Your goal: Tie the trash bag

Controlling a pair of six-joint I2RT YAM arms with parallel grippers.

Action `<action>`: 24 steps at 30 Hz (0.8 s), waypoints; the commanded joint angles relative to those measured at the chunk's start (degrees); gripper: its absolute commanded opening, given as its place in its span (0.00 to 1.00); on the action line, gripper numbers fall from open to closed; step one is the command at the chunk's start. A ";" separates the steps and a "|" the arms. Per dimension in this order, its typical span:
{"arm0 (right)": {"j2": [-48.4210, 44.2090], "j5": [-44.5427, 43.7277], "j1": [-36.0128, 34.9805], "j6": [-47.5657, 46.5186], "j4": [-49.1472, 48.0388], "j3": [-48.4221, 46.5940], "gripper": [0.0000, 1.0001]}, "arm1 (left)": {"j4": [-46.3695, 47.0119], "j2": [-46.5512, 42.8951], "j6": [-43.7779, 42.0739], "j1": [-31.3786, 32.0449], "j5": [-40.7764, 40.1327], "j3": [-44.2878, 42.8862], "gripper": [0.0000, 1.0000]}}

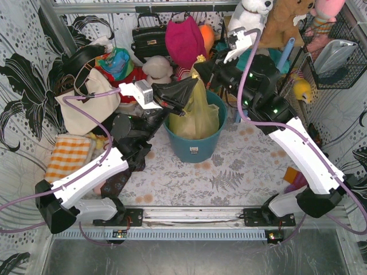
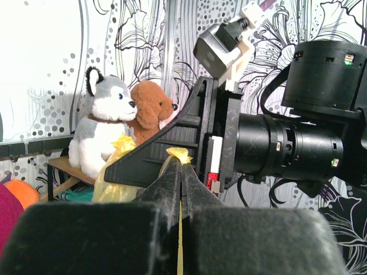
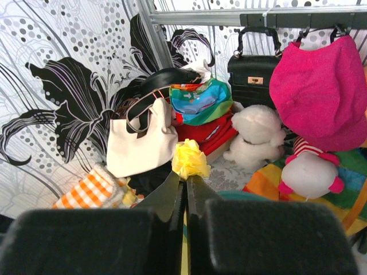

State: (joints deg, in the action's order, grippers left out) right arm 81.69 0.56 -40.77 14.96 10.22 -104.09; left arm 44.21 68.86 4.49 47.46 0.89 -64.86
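Thin translucent yellow plastic trash bag (image 1: 198,117) at centre of top view, sitting in teal round plastic bucket (image 1: 192,148) on patterned desk (image 1: 246,166). Left pincer (image 2: 180,172) clamped on one top flap, right pincer (image 3: 185,183) clamped on another. Cross flaps close, pull evenly, no jerking; likely to slip or tear otherwise.

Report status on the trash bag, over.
Left fingers shut on trash bag top. Right fingers shut on another tuft. Bag in teal bucket, no knot visible. Nothing obstructing.

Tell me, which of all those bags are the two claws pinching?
The thin yellow trash bag standing in the teal bucket; the cream tote and black handbag are untouched.
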 commanded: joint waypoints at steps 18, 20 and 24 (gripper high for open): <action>-18.22 6.53 0.39 4.45 -46.57 41.31 0.00 | 6.14 -5.41 3.33 -1.14 -3.47 8.35 0.00; -18.49 7.92 0.37 3.57 -48.03 42.59 0.00 | 6.39 -6.04 3.42 -1.14 -4.21 8.93 0.00; -18.93 9.51 0.40 1.93 -47.97 43.08 0.00 | 6.55 -7.07 3.49 -1.14 -4.16 9.49 0.00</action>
State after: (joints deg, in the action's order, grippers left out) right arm 64.42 6.50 -40.51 19.40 -31.51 -61.41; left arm 47.42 63.37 7.68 46.76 -1.83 -55.96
